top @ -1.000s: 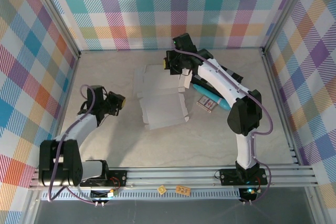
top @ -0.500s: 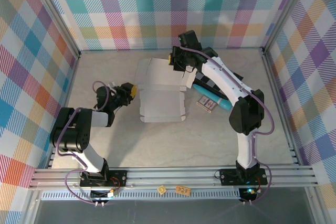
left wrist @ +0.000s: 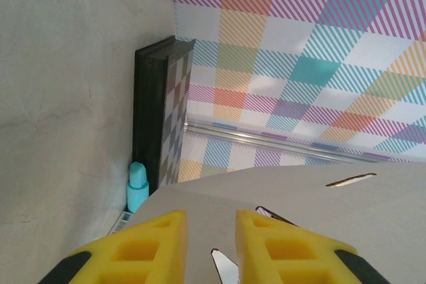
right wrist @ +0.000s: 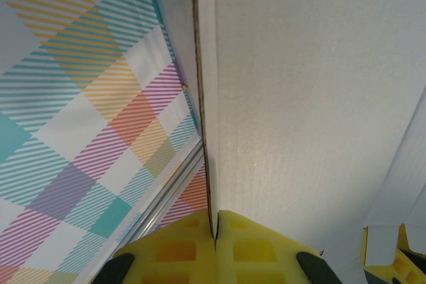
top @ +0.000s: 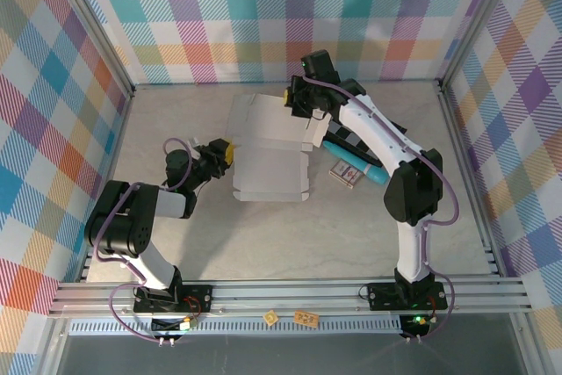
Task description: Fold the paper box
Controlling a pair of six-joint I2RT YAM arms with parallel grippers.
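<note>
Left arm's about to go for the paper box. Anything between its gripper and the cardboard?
Nothing visible. The left gripper sits at the left edge of the paper box, jaws apart, cardboard right ahead of it. The checkered board and teal marker lie past the box, off the path. The right gripper pinches its far edge.

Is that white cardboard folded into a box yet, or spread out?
Mostly spread: the paper box lies as an open sheet, flaps out, no closed walls. The right tool pinches one edge.

Bright, even, diffuse light, faint soft shadows, white thin-cardboard paper box [right wrist: 319,98] dimmer just beside the right gripper [right wrist: 214,234], edges slightly soft
</note>
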